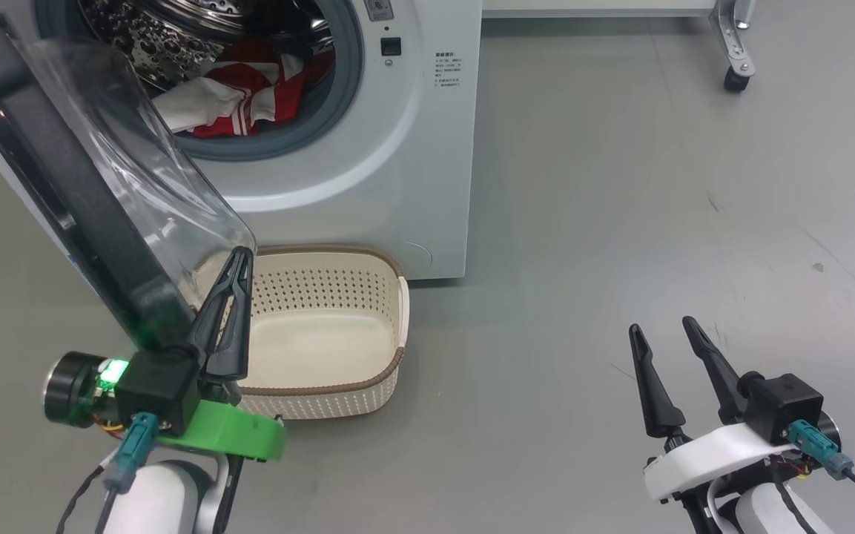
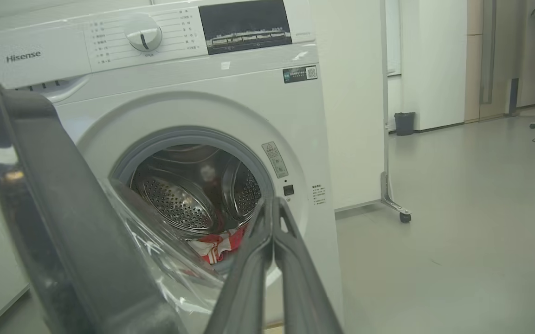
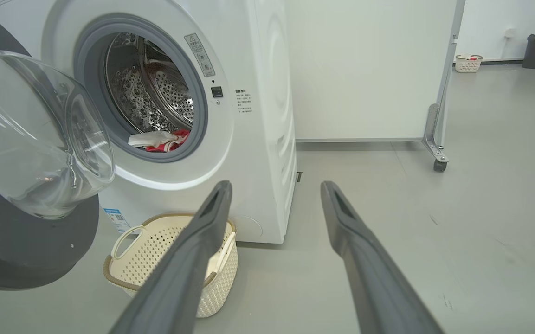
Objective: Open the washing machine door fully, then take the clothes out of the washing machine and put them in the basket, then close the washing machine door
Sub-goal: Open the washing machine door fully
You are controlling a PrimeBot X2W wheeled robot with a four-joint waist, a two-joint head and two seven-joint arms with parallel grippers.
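The left wrist view adds the round white dial of the big white front-loading washing machine. In the head view, red-and-white striped fabric clothes lie in the drum, well beyond the left pincer, pressed together just beside the open black-rimmed glass door; the right pincer is spread, empty

The closed left gripper points past the open washing machine door toward the clothes.

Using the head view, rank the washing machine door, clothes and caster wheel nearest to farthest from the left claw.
1. Washing machine door, right beside the left claw, on its left.
2. Clothes, ahead in the drum.
3. Caster wheel, far right.
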